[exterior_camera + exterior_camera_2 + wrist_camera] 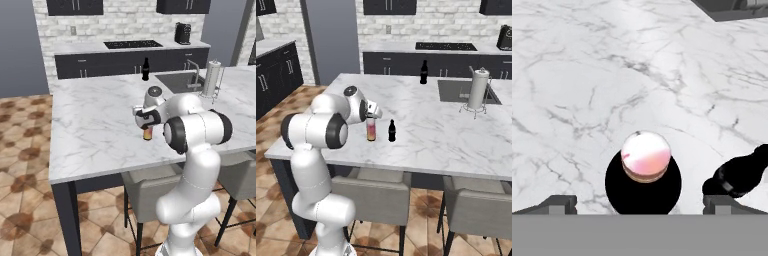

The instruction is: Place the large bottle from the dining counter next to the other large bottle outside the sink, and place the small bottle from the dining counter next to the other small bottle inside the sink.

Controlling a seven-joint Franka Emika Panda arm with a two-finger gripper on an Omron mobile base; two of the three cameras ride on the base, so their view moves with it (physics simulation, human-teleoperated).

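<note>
- Nearest the hand camera: the large bottle from the dining counter (645, 161), seen from straight above, pink top ringed by its dark shadow. It stands upright on the dining counter (587, 75), between the two finger tips at the bottom of that view.
- Tool (374, 112): jaws fully spread, holding nothing. It hovers over the neck of the pink-orange bottle (371, 128); contact cannot be confirmed from either base view, since the wrist hides the cap.
- Small bottle (391, 130), dark, stands just beside the pink-orange one on the stool side of the counter, apart from it. In the hand view it lies toward the lower right (739, 175).
- The other large bottle (145, 69), all dark, stands upright at the far edge of the counter, just beside the sink (177, 81) and outside the basin.
- A paper towel holder (477, 91) stands near the sink on the side away from the dark bottle.
- The basin interior is too dark and too shallow in view to make out the other small bottle; not recorded.
- Progress, as judged: neither placement is done. Both bottles to be moved stand well apart from the sink.
- Current step, as judged: approach for the first pick, large bottle first.
- Remaining: grasp, carry across the counter, set beside the dark bottle; then the same for the small bottle, into the basin.
</note>
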